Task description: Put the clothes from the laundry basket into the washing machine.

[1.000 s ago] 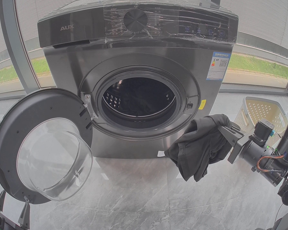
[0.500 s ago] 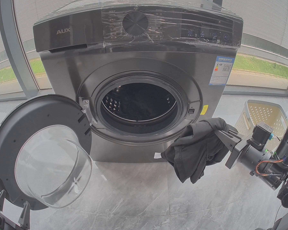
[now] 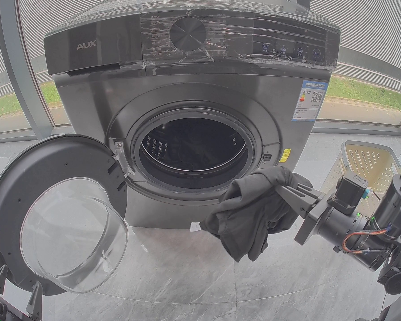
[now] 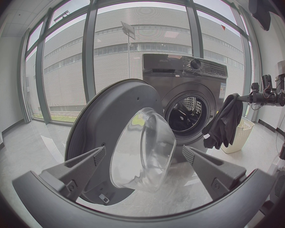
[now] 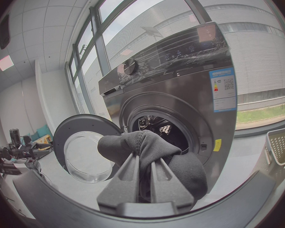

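Observation:
The grey washing machine (image 3: 187,94) stands ahead with its round door (image 3: 58,210) swung open to the left. Dark clothes lie inside the drum (image 3: 194,150). My right gripper (image 3: 285,190) is shut on a dark grey garment (image 3: 249,210), which hangs just below and to the right of the drum opening, off the floor. In the right wrist view the closed fingers (image 5: 131,174) pinch a fold of this garment (image 5: 148,143). The cream laundry basket (image 3: 370,161) sits on the floor right of the machine, behind the right arm. My left gripper (image 4: 143,152) is open, low beside the door.
The open door (image 4: 117,127) and its glass bowl (image 4: 142,152) stick out over the floor in front of the left gripper. Grey tiled floor lies before the machine. Window frames and glass stand behind it.
The right gripper has carried the garment to the left, closer to the drum opening. The head view has shifted slightly too. The left gripper keeps its place.

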